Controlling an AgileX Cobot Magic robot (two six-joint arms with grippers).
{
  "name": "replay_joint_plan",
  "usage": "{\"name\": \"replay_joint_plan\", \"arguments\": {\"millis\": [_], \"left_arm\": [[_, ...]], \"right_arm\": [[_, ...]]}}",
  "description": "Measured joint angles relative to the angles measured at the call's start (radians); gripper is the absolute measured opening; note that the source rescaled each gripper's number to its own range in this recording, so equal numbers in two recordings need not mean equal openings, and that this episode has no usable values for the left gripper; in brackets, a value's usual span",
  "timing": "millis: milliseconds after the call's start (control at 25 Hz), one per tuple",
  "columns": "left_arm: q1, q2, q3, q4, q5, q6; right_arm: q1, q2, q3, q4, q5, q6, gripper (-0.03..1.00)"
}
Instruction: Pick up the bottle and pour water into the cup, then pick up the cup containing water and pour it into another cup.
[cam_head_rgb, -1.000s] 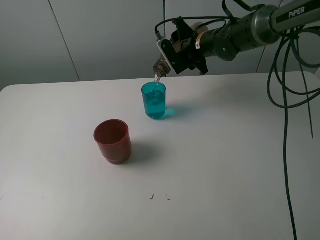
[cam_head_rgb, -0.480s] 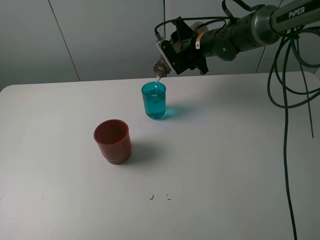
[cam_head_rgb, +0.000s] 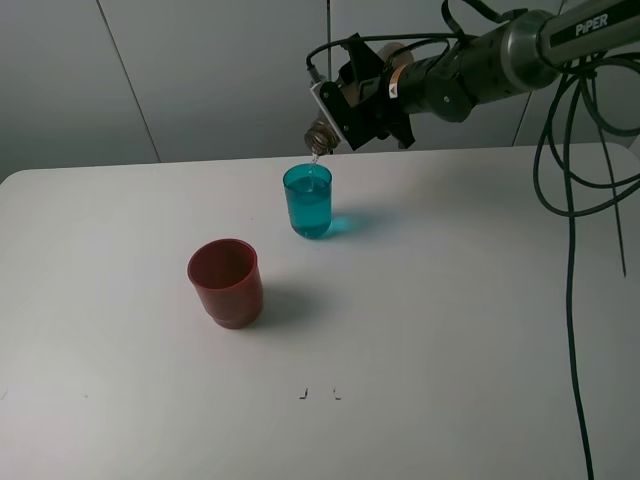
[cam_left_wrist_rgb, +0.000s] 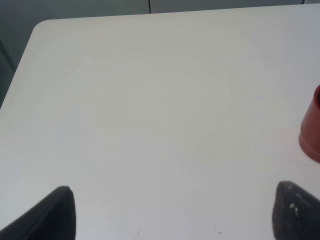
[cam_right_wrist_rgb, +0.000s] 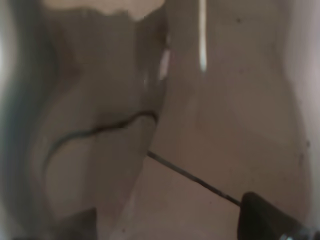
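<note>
My right gripper (cam_head_rgb: 350, 112) is shut on the smoky grey-brown bottle (cam_head_rgb: 322, 134), holding it tipped with its neck just above the teal cup (cam_head_rgb: 308, 201). A thin stream of water runs from the neck into the cup, which stands upright on the white table (cam_head_rgb: 450, 300) and is nearly full. The bottle's translucent body (cam_right_wrist_rgb: 150, 100) fills the right wrist view. The dark red cup (cam_head_rgb: 226, 282) stands upright, nearer and to the left; its edge shows in the left wrist view (cam_left_wrist_rgb: 311, 132). My left gripper (cam_left_wrist_rgb: 172, 210) is open and empty above the table, out of the exterior view.
Black cables (cam_head_rgb: 575, 200) hang down at the right side of the table. Two small dark marks (cam_head_rgb: 318, 394) lie on the table near its front edge. A grey wall stands behind the table.
The bottle's neck has not moved and the water level in the teal cup has gone up. The left gripper and red cup have not moved.
</note>
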Motion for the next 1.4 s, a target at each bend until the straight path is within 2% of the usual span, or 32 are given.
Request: {"name": "replay_joint_plan", "arguments": {"millis": [480,880,1040,1200,1400], "left_arm": [[0.000,0.000,0.000,0.000,0.000,0.000],[0.000,0.000,0.000,0.000,0.000,0.000],[0.000,0.000,0.000,0.000,0.000,0.000],[0.000,0.000,0.000,0.000,0.000,0.000],[0.000,0.000,0.000,0.000,0.000,0.000]], "right_arm": [[0.008,0.000,-0.002,0.000,0.012,0.009,0.03],[0.010,0.000,-0.002,0.000,0.023,0.186,0.03],[0.010,0.000,-0.002,0.000,0.024,0.346,0.03],[0.010,-0.013,-0.002,0.000,0.045,0.576,0.03],[0.011,-0.045,0.004,0.000,0.057,0.789,0.03]]}}
